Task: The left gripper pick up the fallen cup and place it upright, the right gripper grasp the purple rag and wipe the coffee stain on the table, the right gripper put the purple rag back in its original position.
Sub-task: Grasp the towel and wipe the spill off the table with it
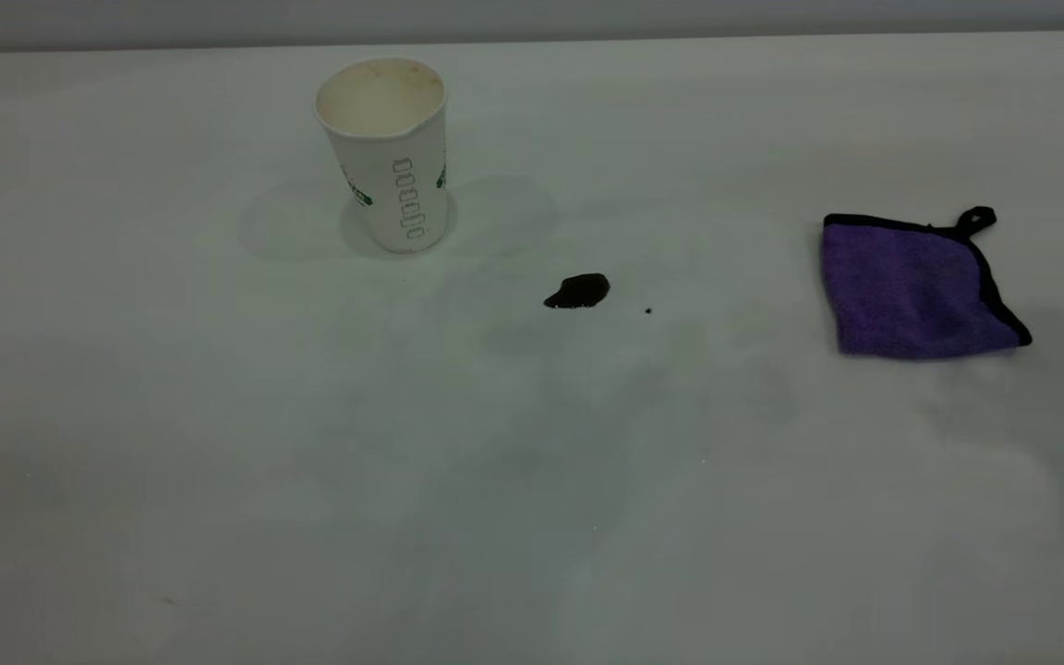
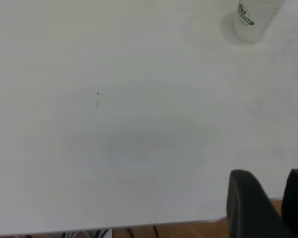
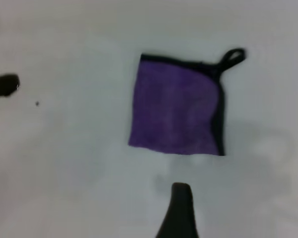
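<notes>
The cup (image 1: 386, 152) already stands upright on the table (image 1: 218, 443) toward the far edge, left of centre, mouth up and cream inside showing, so the step in hand looks to be the right arm's reach for the purple rag (image 1: 915, 286). That rag lies flat toward the table's right side, its black loop at the far corner pointing to the right edge, well apart from the coffee stain (image 1: 578, 291), which sits near the table's middle between cup and rag with a tiny dark speck (image 1: 648, 311) just beside it on the rag's side. The right wrist view decides the move: the purple rag (image 3: 176, 111) lies straight ahead of the right gripper (image 3: 179, 210), near but not touching, roughly square, so no long axis matters; only one dark fingertip shows, so I cannot tell how wide its jaws stand, and it has hold of nothing visible. The right arm is clearly the nearer one. The left gripper (image 2: 270, 203) hangs over the table's near edge, well apart from the cup (image 2: 252, 20), its two fingers parted with nothing between them. Only the wrist views show any gripper; only the exterior view shows cup, stain and rag together
</notes>
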Motion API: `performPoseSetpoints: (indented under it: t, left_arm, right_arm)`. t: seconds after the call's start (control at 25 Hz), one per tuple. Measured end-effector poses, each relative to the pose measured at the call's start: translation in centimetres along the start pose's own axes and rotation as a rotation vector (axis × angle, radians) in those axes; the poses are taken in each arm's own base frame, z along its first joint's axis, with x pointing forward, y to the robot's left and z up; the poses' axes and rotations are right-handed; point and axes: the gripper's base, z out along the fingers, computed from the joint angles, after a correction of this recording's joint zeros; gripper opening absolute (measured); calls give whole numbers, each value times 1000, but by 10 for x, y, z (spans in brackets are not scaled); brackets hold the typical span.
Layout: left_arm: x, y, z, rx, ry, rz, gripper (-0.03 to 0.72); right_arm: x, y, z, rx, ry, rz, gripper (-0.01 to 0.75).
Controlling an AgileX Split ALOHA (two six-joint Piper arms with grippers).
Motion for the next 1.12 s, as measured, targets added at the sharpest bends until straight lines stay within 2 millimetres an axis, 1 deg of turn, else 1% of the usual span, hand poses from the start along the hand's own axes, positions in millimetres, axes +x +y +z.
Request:
performPoseSetpoints:
  t: [0.12, 0.24, 0.52, 0.56, 0.64, 0.8, 0.96, 1.12]
  left_arm:
    - [0, 0, 0, 0, 1, 0, 238]
    - [0, 0, 0, 0, 1, 0, 238]
    - [0, 0, 0, 0, 1, 0, 238]
    - [0, 0, 0, 0, 1, 0, 238]
    - [0, 0, 0, 0, 1, 0, 238]
    - [0, 0, 0, 0, 1, 0, 238]
    - [0, 0, 0, 0, 1, 0, 238]
    - [0, 0, 0, 0, 1, 0, 238]
  right_arm:
    - [-7, 8, 46, -12, 91, -26, 730]
    - [-9, 7, 86, -11, 166, -25, 729]
    - [-9, 9, 166, -11, 274, -33, 725]
    - [-12, 9, 175, -11, 274, -34, 723]
    - [-10, 8, 195, -9, 297, -35, 720]
    - [-9, 6, 223, -5, 318, -48, 715]
    - [-8, 3, 241, -3, 330, -45, 712]
    - [-3, 0, 251, 4, 347, -60, 692]
